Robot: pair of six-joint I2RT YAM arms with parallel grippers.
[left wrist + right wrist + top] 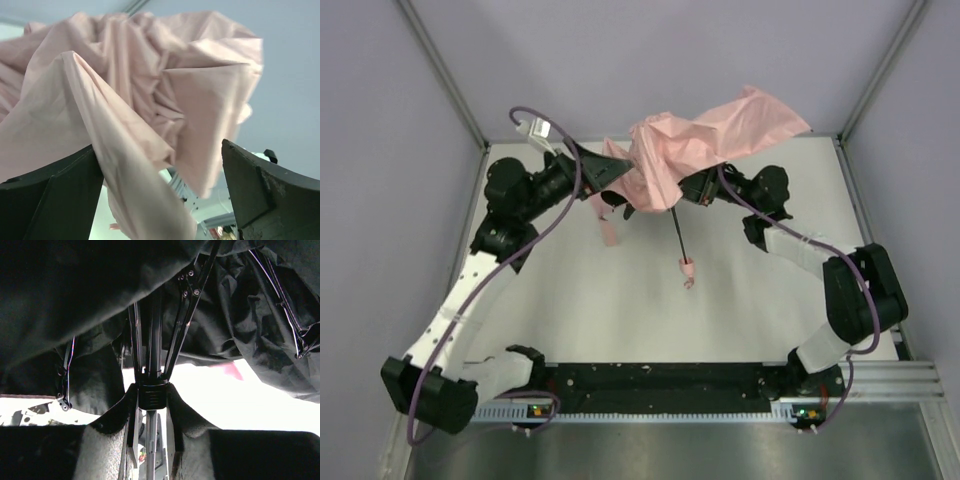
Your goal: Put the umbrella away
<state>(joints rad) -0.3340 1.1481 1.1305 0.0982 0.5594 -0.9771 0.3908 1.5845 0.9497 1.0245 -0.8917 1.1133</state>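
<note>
- The table (620, 320) is a plain white surface, boxed in by a pale lilac back wall (650, 60) and matching side walls, with slim aluminium posts (442, 75) running up the two rear corners.
- A black rail (660, 380) along the near edge carries both arm bases. In front of it lies a strip of brushed metal (670, 450).
- The umbrella (700, 145) is held up over the far middle of the table, its pale pink canopy crumpled and half collapsed, one flap thrown out toward the right rear corner.
- Its thin black shaft (677, 232) slants down toward the near side, ending in the small pink handle (687, 268), which seems to hang just above the table.
- The right gripper (150, 407) reaches in under the canopy, its jaws closed around the black collar (151, 392) on the shaft where the ribs (190, 295) meet.
- The left gripper (159, 150) stands wide open at the canopy's left edge. A loose fold of fabric drapes between its fingers (60, 195) without being pinched.
- Purple cables (545, 225) loop along both arms.
</note>
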